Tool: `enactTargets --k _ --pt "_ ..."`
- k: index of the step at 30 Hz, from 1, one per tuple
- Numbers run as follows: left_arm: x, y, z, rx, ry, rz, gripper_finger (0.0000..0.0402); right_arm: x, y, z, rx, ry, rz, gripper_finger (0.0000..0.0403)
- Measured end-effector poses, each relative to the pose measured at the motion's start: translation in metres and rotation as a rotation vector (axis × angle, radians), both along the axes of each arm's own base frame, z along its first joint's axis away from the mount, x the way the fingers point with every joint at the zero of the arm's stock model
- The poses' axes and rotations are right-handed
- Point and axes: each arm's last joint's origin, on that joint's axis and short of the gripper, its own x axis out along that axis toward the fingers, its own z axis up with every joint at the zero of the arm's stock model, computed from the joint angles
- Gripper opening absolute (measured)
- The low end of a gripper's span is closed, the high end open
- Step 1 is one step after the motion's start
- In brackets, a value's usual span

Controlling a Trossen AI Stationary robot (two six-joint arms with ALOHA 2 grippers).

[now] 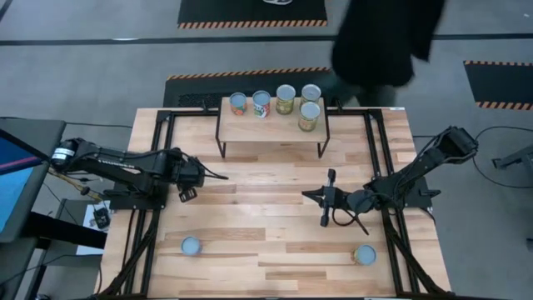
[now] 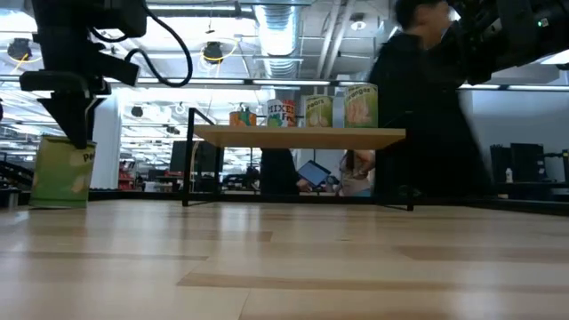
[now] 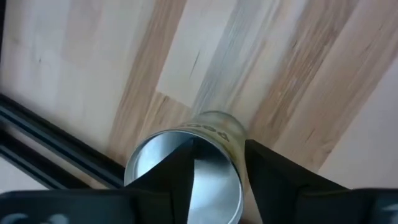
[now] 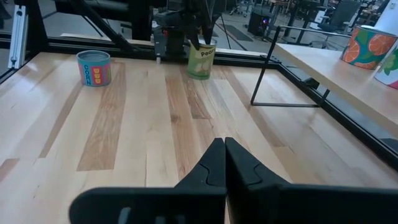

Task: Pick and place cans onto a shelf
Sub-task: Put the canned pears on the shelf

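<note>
Several cans (image 1: 286, 99) stand on the shelf (image 1: 266, 129) at the table's far edge. An olive-green labelled can (image 2: 60, 173) stands upright on the table at the left. My left gripper (image 1: 185, 193) points down over this can, open. In the left wrist view one finger (image 3: 177, 177) shows over the can's silvery lid (image 3: 211, 180), and the other finger (image 3: 267, 177) shows beside its wall. My right gripper (image 1: 306, 196) is shut and empty, well above the table's middle right. Two more cans stand near the front edge, a blue-labelled one (image 1: 191, 245) and another one (image 1: 364, 254).
A person in dark clothes (image 1: 379, 37) moves just behind the shelf. Black frame rails (image 1: 158, 158) run along the table's left and right sides. Bare planks (image 1: 266, 233) lie between the two arms and the front cans.
</note>
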Motion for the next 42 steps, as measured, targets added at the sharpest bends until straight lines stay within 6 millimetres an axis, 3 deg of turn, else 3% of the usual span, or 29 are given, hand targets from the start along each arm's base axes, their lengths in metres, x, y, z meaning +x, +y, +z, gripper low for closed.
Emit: enactTargets --k 13,26,42 --pt "0.000 0.000 0.001 0.007 0.038 -0.124 0.0007 0.000 0.000 0.000 0.000 -0.001 0.000 0.0008" --pt "0.016 -0.018 0.033 0.005 -0.080 -0.360 0.0001 0.000 0.001 0.000 0.009 -0.003 0.025 0.0016" --pt "0.014 -0.025 0.036 0.063 -0.077 -0.412 0.0000 0.000 0.001 0.000 0.016 -0.004 0.024 0.0016"
